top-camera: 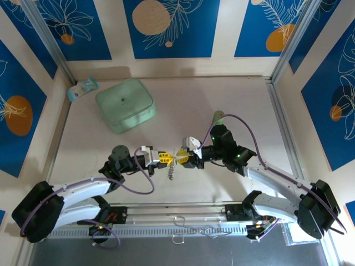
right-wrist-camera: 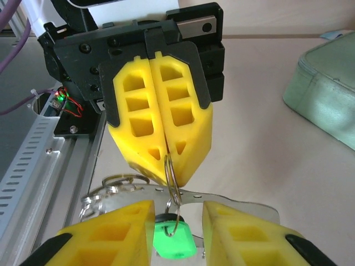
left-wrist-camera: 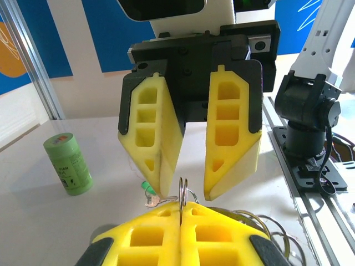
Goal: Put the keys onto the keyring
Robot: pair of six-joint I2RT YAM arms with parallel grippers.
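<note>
The mint-green box (top-camera: 125,104) sits toward the table's (top-camera: 233,100) far-left corner. Nearer the front edge, mid-width, the left gripper (left-wrist-camera: 182,209) is clenched on the keyring (right-wrist-camera: 171,180) (chain loops beside it). The right gripper (right-wrist-camera: 177,208) is released, with 1 green key (right-wrist-camera: 172,239) between its parted fingers.

mint-green box (top-camera: 125,104), blue-white packet (top-camera: 82,88) near it, green cylinder (left-wrist-camera: 69,163) apart

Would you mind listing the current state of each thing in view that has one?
left gripper: shut on the keyring.
right gripper: open.
keyring: its ring pinched upright.
green key: apparently threaded on the ring.
mint-green box: closed.
green cylinder: upright.
</note>
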